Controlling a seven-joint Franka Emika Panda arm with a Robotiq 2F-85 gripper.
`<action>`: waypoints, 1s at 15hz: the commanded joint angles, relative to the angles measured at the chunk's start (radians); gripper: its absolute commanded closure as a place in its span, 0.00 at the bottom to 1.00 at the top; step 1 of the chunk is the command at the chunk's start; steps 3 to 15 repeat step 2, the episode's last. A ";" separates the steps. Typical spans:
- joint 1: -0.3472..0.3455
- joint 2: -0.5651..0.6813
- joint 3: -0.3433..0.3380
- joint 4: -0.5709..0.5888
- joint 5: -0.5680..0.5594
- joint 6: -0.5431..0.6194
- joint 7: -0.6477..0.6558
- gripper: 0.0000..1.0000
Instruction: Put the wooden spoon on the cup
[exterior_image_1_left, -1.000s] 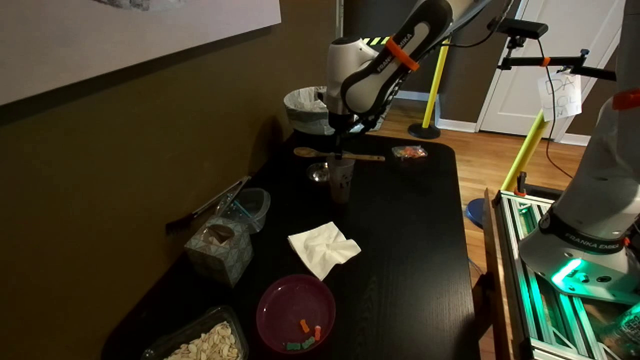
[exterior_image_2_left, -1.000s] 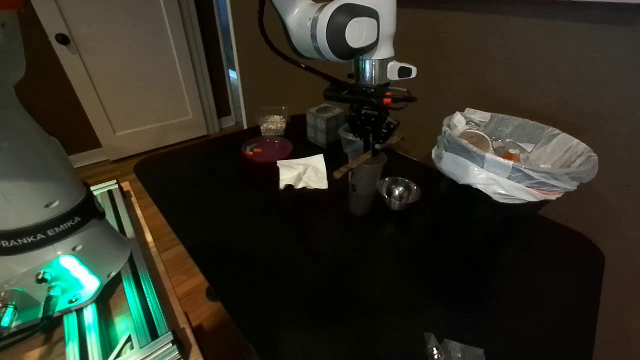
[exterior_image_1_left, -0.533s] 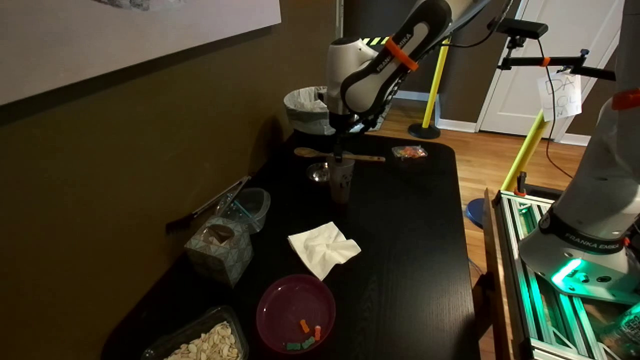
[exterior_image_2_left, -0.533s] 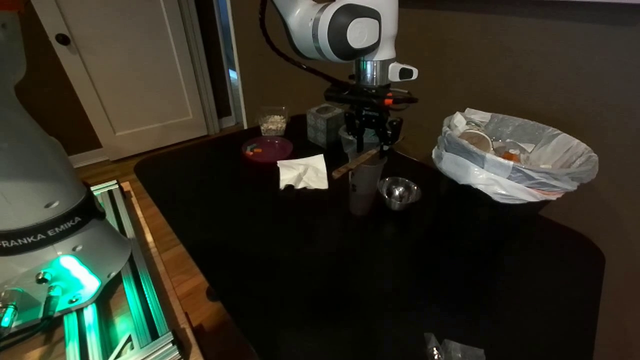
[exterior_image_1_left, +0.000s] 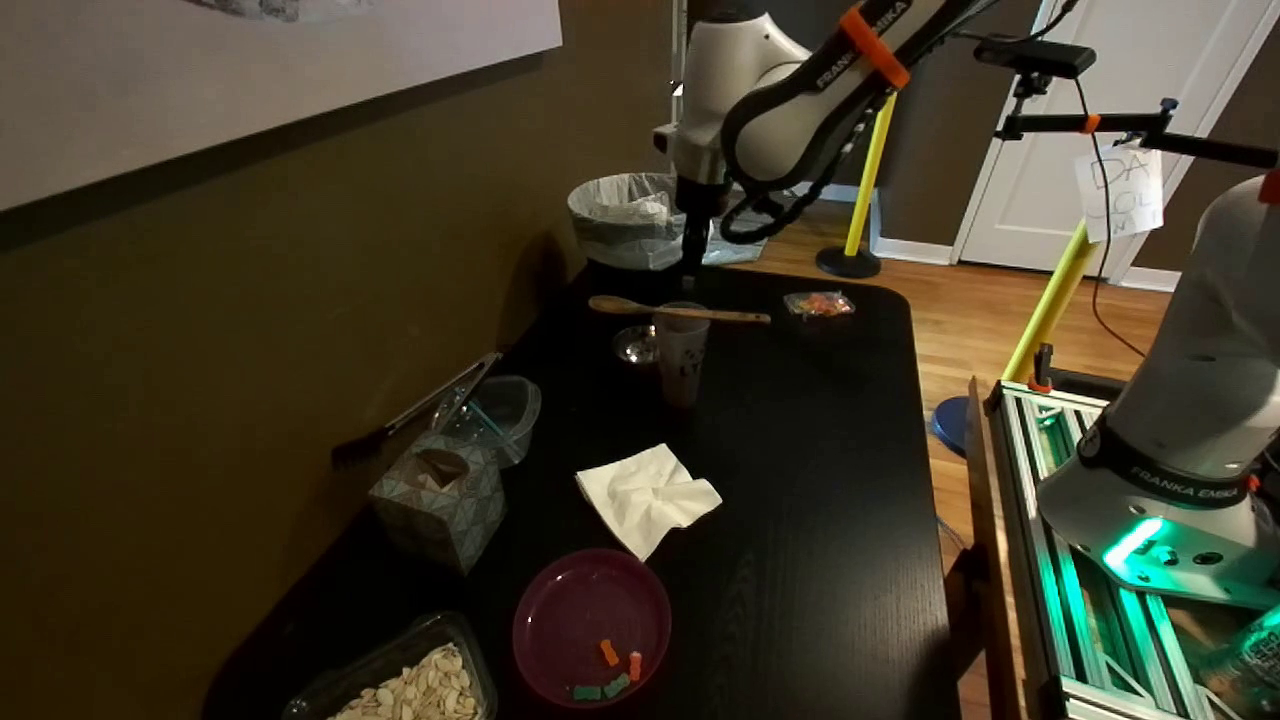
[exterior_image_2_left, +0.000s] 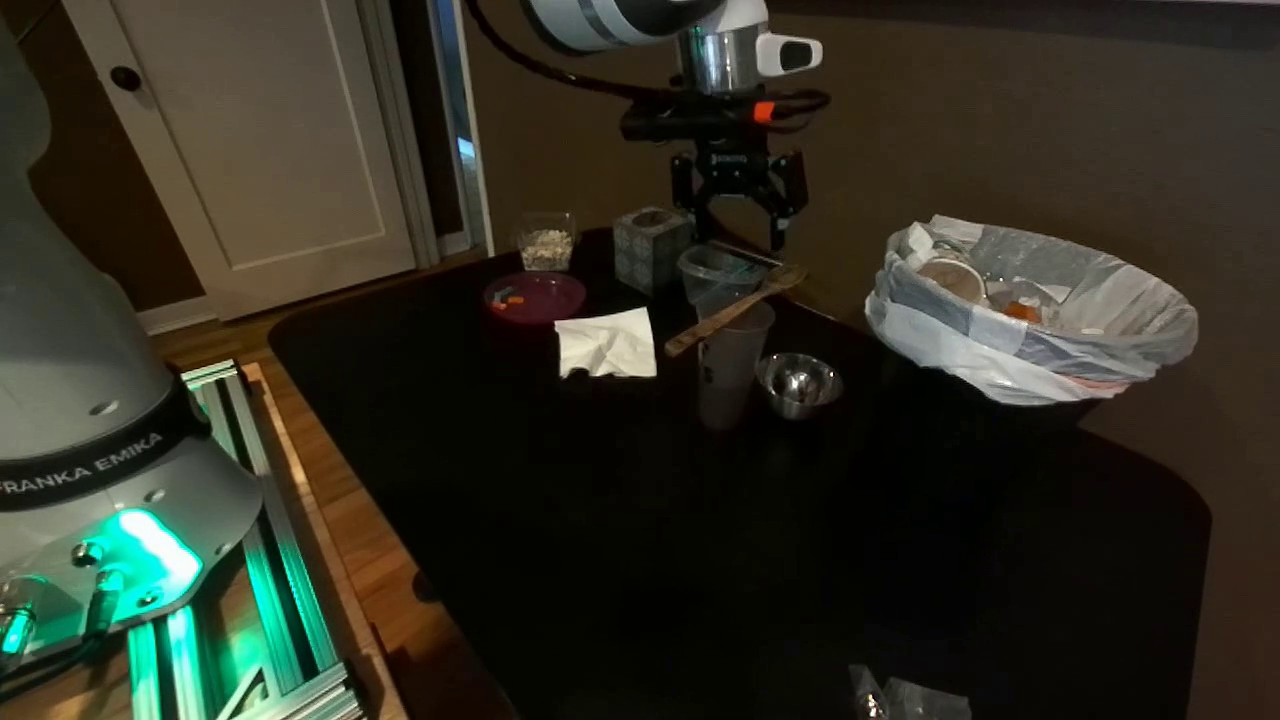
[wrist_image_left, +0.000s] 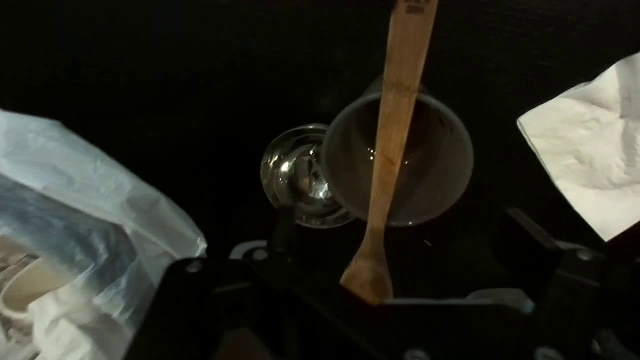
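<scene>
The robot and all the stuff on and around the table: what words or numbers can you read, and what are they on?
"FRANKA EMIKA": robot base.
"FRANK" and "MIKA": arm, split by an orange band.
"DA": hanging paper sign; its lower letters are unclear.
Cup: letters too blurred.
Wooden spoon: print too blurred.
Gripper: label too small.
Can-like thing: marks too blurred.
No readable numbers.

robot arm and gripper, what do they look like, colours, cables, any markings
The jointed white robot arm has black panels, "FRANKA EMIKA" lettering, a bright orange band and a glowing green base light. A dark flexible cable runs near its silvery cylindrical wrist collar. The black angular gripper has two slim dark fingers.
</scene>
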 joint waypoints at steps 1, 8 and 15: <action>0.006 -0.044 -0.008 -0.037 -0.012 0.021 -0.001 0.00; 0.006 -0.079 -0.011 -0.068 -0.020 0.032 -0.001 0.00; 0.006 -0.079 -0.011 -0.068 -0.020 0.032 -0.001 0.00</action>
